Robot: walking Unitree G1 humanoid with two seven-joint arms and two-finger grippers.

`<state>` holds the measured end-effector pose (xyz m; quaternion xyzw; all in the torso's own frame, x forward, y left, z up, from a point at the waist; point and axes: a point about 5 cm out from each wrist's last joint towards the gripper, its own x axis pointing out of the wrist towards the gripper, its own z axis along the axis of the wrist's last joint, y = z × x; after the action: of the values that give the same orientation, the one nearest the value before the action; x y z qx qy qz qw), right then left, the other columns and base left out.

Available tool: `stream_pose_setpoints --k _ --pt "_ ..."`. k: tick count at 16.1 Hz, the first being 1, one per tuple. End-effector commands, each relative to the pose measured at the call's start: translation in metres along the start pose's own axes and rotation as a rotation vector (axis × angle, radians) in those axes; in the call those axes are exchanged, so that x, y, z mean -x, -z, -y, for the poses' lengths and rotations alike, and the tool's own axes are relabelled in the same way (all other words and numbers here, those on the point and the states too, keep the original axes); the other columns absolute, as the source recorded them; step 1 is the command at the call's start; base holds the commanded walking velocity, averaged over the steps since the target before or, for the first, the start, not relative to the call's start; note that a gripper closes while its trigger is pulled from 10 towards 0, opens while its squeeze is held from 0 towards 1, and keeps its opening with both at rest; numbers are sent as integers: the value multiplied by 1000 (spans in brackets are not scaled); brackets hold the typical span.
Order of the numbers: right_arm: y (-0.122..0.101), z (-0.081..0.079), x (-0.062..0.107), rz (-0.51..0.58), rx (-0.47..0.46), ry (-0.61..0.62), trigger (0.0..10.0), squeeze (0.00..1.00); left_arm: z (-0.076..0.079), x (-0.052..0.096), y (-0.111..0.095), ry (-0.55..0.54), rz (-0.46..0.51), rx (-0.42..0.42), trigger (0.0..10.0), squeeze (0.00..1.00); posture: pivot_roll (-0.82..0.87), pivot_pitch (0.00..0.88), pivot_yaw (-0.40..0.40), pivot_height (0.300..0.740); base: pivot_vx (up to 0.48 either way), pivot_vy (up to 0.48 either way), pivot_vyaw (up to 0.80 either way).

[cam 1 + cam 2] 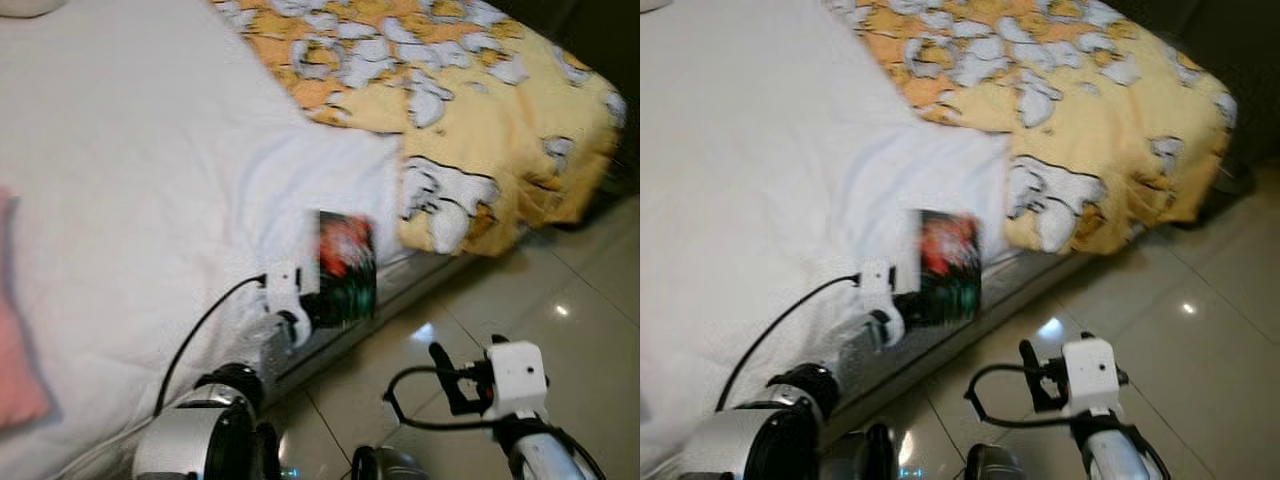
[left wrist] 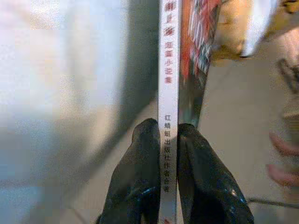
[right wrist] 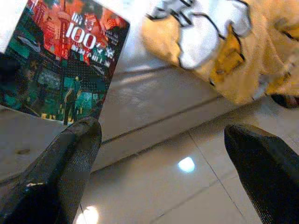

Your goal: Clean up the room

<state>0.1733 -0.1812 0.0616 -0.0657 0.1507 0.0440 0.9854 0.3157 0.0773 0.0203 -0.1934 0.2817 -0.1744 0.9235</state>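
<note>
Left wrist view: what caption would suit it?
Left gripper pinching a book by its spine beside the white bed.

I can read a large white "100" on the book's [image 3: 63, 65] red-and-teal cover, toward twelve o'clock of it. Its white spine [image 2: 168, 93] carries a column of Chinese characters, too blurred for me to transcribe surely.
</note>
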Motion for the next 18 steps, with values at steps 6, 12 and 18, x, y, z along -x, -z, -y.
stream_pose_setpoints --k 6,12,18 --pt "-8 10 -40 67 -24 56 10000 0 -6 6 -95 -7 366 201 0 0 -95 0 6 740 0 0 0" --pt "-45 35 -67 232 -44 125 10000 0 -35 69 -164 -318 793 -307 0 0 -34 0 22 740 0 0 168" --pt "-49 32 -91 246 -107 78 10000 0 -47 69 -100 -403 621 -460 10000 0 20 0 9 740 0 0 219"
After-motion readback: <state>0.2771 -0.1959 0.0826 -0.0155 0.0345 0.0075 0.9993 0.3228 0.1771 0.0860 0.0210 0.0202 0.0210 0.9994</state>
